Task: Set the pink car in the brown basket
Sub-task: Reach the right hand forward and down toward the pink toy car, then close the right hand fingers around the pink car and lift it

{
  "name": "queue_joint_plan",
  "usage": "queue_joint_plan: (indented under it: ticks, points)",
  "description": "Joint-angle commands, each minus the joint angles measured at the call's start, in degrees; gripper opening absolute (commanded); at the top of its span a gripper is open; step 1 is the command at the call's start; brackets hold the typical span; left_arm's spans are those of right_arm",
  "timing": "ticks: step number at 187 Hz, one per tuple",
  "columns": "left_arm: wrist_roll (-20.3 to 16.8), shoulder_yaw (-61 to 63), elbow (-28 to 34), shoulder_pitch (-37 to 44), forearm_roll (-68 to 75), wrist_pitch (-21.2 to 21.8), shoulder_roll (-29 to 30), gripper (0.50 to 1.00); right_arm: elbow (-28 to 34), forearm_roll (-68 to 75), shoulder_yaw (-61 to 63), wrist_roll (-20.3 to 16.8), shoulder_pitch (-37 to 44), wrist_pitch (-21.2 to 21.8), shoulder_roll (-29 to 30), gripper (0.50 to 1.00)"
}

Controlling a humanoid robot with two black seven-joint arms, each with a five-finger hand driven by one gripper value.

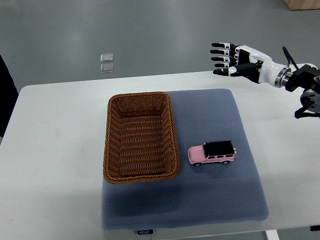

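Observation:
A pink toy car (212,152) with a black roof lies on the blue-grey mat (220,200), just right of the brown wicker basket (110,145). The basket is rectangular and holds nothing. My right hand (227,59) comes in from the right edge at the upper right, above the table's far edge, well above and right of the car. Its fingers are spread straight and hold nothing. The left arm does not show.
The mat lies on a white table (50,150). Two small clear squares (106,63) lie on the grey floor beyond the table. A dark shape (4,95) is at the left edge.

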Motion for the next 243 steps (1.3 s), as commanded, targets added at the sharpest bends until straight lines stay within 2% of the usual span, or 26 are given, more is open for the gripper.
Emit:
queue_joint_plan:
  ticks: [1, 27, 52, 70, 87, 104, 187, 223, 237, 243]
  points:
    - [0.0, 0.07, 0.09, 0.0, 0.02, 0.0, 0.0, 1.0, 10.03, -9.37, -7.22, -0.08, 3.85, 3.99, -8.7, 0.911]
    - [0.0, 0.25, -0.17, -0.08, 0.02, 0.0, 0.0, 1.0, 19.86, -11.48, -16.53, -0.17, 7.72, 3.99, -13.62, 0.911]
    - [0.0, 0.16, -0.26, -0.08, 0.02, 0.0, 0.0, 1.0, 24.88, -11.74, -20.14, -0.26, 7.9, 3.99, -14.42, 0.911]
    - [0.0, 0.16, -0.17, -0.08, 0.02, 0.0, 0.0, 1.0, 25.23, -12.01, -22.43, -0.26, 7.28, 0.81, -13.89, 0.911]
    - [0.0, 0.16, -0.17, -0.08, 0.02, 0.0, 0.0, 1.0, 25.14, -13.5, -24.27, -0.26, 5.44, -5.51, -12.31, 0.909]
    - [0.0, 0.16, -0.08, -0.08, 0.02, 0.0, 0.0, 1.0, 25.14, -15.87, -24.62, -0.26, 2.89, -8.42, -11.78, 0.909]
    - [0.0, 0.34, 0.01, -0.08, 0.02, 0.0, 0.0, 1.0, 24.97, -19.56, -24.45, -0.17, -3.53, -13.52, -10.55, 0.907]
    - [0.0, 0.34, 0.09, 0.0, 0.02, 0.0, 0.0, 1.0, 24.35, -21.94, -24.54, -0.17, -4.58, -14.31, -10.11, 0.903]
    - [0.0, 0.34, 0.09, 0.0, 0.02, 0.0, 0.0, 1.0, 24.09, -21.94, -24.54, -0.17, -4.67, -14.75, -10.02, 0.891]
    - [0.0, 0.42, 0.09, -0.08, 0.02, 0.0, 0.0, 1.0, 24.0, -22.11, -24.62, -0.08, -4.67, -14.75, -10.02, 0.866]
